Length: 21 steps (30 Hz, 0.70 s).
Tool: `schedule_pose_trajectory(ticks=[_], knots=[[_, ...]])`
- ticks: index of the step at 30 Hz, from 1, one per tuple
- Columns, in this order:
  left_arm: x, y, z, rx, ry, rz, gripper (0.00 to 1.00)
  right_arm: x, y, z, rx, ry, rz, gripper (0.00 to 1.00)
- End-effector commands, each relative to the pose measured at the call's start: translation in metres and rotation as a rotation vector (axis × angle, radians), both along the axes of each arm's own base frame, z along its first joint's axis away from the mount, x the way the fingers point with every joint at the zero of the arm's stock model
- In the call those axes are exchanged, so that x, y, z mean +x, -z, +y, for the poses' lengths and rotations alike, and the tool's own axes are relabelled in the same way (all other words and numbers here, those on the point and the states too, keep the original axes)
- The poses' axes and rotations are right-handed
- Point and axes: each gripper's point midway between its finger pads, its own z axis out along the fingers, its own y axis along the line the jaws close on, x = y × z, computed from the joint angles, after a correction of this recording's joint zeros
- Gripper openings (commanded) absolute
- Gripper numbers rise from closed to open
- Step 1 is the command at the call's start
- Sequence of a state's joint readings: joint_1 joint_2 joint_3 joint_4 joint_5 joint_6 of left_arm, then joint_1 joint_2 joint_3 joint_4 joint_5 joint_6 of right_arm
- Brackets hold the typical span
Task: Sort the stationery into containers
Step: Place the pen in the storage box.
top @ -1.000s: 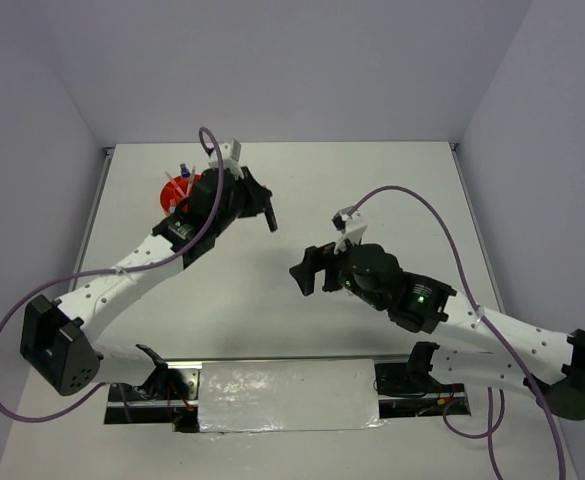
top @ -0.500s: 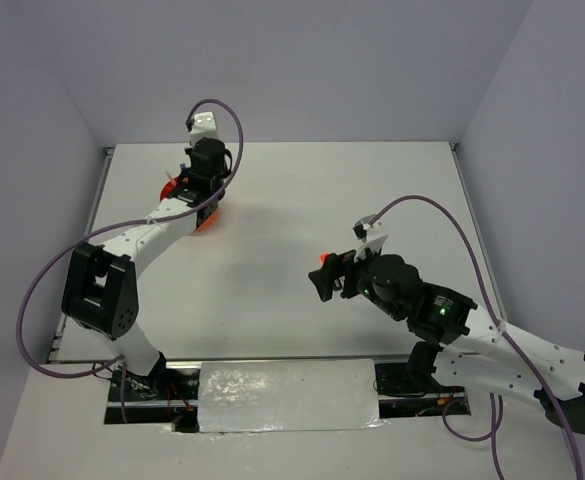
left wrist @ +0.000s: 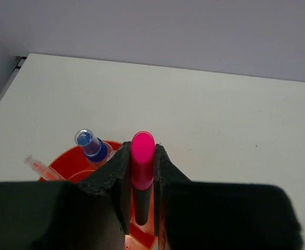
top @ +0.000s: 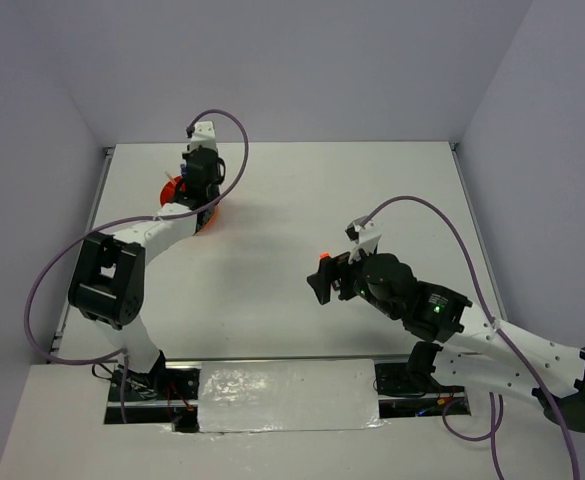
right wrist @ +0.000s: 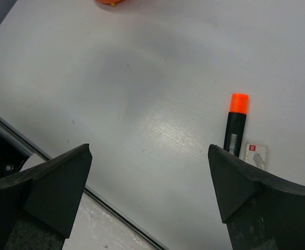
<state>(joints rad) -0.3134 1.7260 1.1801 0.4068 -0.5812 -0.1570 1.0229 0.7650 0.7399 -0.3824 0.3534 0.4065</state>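
While the left gripper (left wrist: 142,156) is clamped on the pink-tipped highlighter (left wrist: 142,148), held upright at lower centre of the left wrist frame, the black barrel points down into the orange organiser cup (left wrist: 64,156) directly beneath. Whether its lower end touches the cup floor cannot be told. A blue-capped bottle (left wrist: 89,144) and a thin orange pen (left wrist: 36,164) stand in the cup, left of the jaws. The overhead frame places the cup at upper left of the table (top: 372,190). The right gripper (right wrist: 148,153) is spread wide and empty, hovering above the table. At right of its wrist frame the orange-tipped highlighter (right wrist: 236,125) lies flat, tip toward the top of the frame, with the white eraser (right wrist: 256,154) just beside its black end. Judgement: this highlighter is light, rigid and smooth-sided, so liable to roll or slip. It is best taken across the mid-barrel, clear of the eraser. The eraser is small, low and probably slightly yielding, and calls for a squeeze across its short sides.
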Motion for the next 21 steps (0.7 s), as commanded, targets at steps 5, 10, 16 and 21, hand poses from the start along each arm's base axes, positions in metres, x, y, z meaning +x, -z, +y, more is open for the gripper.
schedule_pose_trajectory(ticks=[5,10,16,21], knots=[[0.009,-0.002,0.017,-0.01,-0.017,-0.068,0.28,0.002,-0.008,0.003,0.007,-0.004,-0.007,1.0],[0.009,0.003,0.011,-0.029,0.015,-0.058,0.75,0.004,-0.008,0.01,0.009,-0.015,-0.002,1.0],[0.004,-0.017,0.007,-0.084,0.033,-0.092,0.78,0.016,0.008,0.016,-0.023,-0.038,0.067,1.0],[-0.006,-0.095,-0.007,-0.269,0.042,-0.13,0.88,0.057,0.06,0.002,-0.154,0.022,0.225,1.0]])
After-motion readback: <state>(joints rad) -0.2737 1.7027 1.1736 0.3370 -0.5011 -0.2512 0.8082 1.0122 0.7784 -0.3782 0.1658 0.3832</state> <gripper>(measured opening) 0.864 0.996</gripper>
